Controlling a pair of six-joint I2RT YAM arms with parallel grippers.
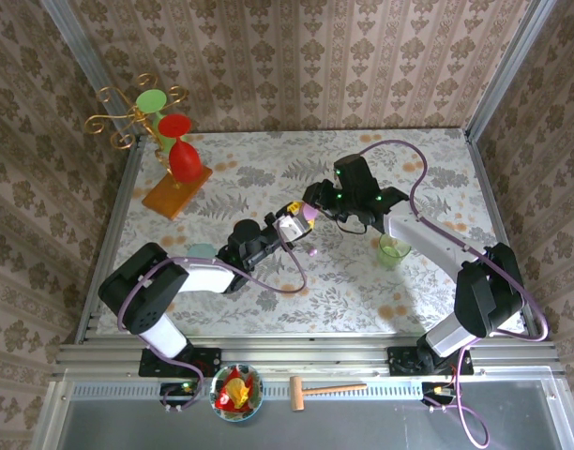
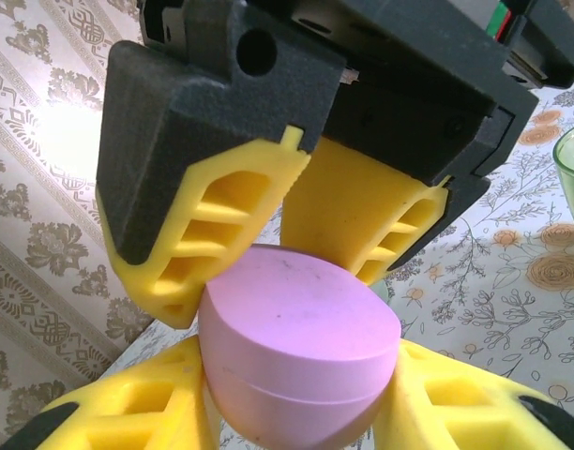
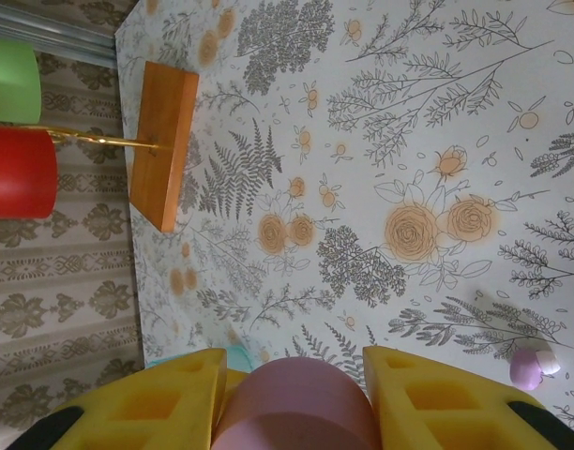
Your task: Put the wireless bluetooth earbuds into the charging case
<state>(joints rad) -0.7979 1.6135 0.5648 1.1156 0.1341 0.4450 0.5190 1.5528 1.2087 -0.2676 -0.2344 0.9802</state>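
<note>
earbud (image 3: 530, 366) lilac, loose on floral table (image 3: 409, 112), apart from charging case (image 2: 301, 347). left gripper (image 2: 296, 422) fingers clamp charging case; right gripper (image 3: 292, 394) fingers pinch it opposite.

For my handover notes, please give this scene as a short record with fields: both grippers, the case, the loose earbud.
Case: lilac oval plastic charging case, lid shut, held by both arms
Left gripper: jaws shut on the case
Right gripper: jaws shut on the case
Earbud: tiny lilac earbud, lying on the floral table, apart from the case
Nearby: green translucent cup
</note>
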